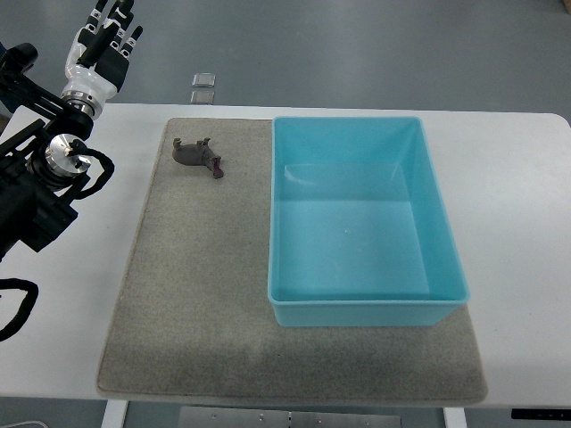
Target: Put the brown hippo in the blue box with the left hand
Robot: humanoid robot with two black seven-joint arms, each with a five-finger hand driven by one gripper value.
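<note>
Brown hippo (197, 156) lies on its side on the grey mat (187, 294), just left of the blue box (361, 306), which is empty. Left hand (105, 43) hangs well beyond the hippo, fingers loosely extended, holding nothing. Toy appears small, light and rigid; best pinched across the body

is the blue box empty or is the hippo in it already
Empty: the blue box shows only its bare floor, and the brown hippo lies outside it on the grey mat.

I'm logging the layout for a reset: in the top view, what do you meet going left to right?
Left hand → brown hippo on the grey mat → blue box → bare white table.
</note>
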